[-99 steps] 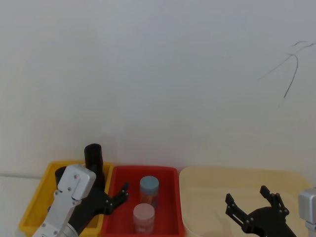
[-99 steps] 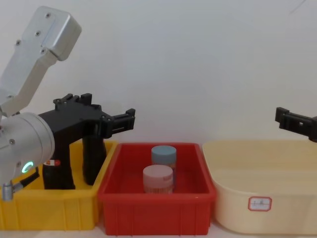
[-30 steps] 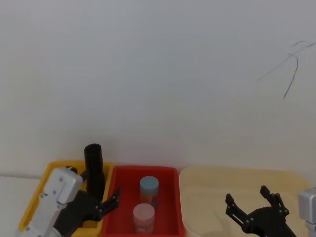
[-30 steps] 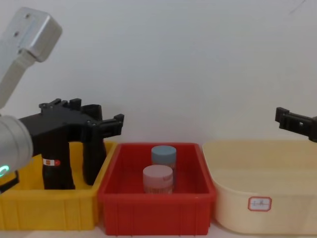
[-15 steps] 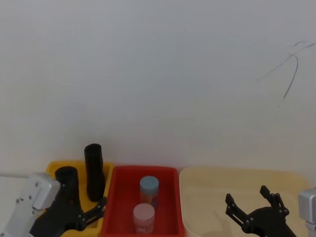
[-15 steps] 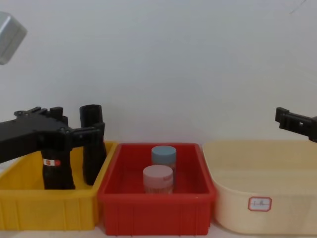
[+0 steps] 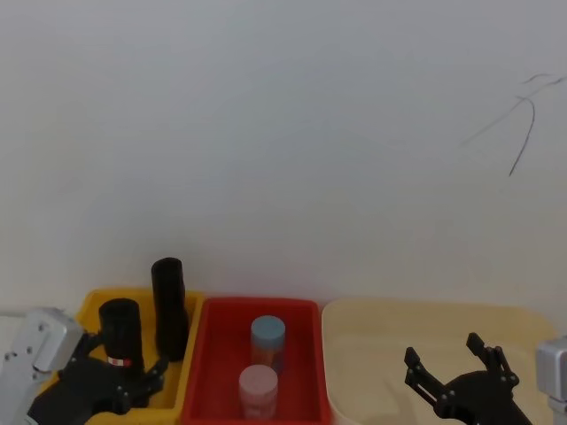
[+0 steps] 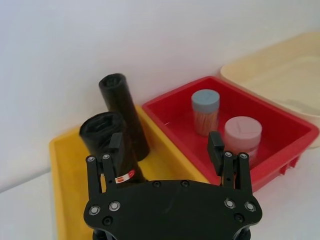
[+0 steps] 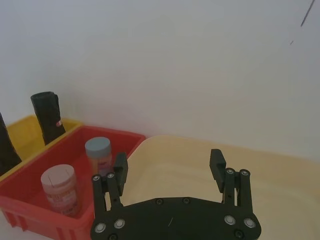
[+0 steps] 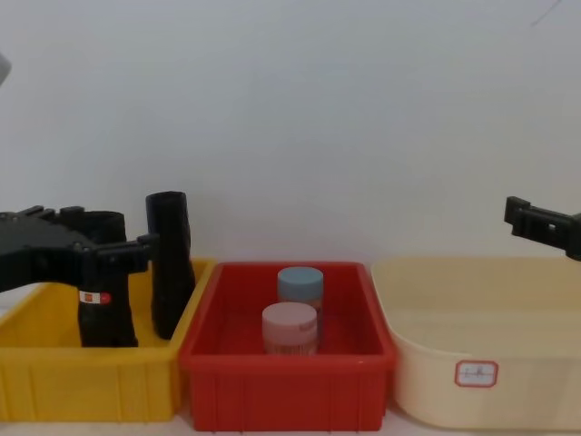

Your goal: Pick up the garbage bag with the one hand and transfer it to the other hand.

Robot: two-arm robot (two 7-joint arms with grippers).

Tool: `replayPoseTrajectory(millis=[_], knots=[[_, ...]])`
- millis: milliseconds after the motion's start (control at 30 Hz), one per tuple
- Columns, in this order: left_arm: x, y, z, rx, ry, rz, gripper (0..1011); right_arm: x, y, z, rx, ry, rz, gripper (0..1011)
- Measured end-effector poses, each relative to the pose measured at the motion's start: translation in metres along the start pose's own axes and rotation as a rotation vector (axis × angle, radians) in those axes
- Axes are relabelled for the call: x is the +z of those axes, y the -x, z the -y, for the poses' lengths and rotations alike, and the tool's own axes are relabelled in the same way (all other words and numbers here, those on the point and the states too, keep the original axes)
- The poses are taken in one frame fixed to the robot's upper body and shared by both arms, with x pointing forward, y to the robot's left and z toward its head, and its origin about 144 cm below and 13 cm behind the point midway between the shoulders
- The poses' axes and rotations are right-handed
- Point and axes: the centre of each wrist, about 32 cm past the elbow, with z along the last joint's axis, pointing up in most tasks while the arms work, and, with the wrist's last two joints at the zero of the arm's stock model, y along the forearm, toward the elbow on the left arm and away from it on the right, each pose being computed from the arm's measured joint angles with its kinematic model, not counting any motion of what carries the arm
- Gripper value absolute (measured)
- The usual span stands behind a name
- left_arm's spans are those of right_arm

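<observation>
The garbage bag (image 7: 120, 329) (image 10: 105, 318) (image 8: 103, 134), a black crinkly roll with a red-and-white sticker, stands upright in the front of the yellow bin (image 10: 91, 386). My left gripper (image 7: 146, 376) (image 10: 136, 250) (image 8: 166, 145) is open and level with the roll's upper part on the near side. It holds nothing; in the left wrist view one finger overlaps the roll. My right gripper (image 7: 446, 356) (image 9: 169, 160) (image 10: 525, 216) hangs open and empty over the cream tub (image 10: 481, 363).
A plain black roll (image 7: 168, 305) (image 10: 170, 263) (image 8: 122, 112) stands behind the stickered one in the same bin. The red bin (image 10: 286, 386) in the middle holds a blue-lidded jar (image 10: 300, 283) and a pink-lidded jar (image 10: 290, 329). A white wall rises close behind the bins.
My left arm has drawn back from over the yellow bin, leftward and toward me, uncovering the plain roll. Its gripper stays open. The right arm has not moved.
</observation>
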Motion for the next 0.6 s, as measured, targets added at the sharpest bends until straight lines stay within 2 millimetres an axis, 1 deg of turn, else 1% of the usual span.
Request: replayPoseTrajectory(millis=[600], knots=[[-0.009,-0.02,0.009,0.053,-0.049,0.007,1002,0.0,0.0,0.0,0.0,0.0,0.0,1001]])
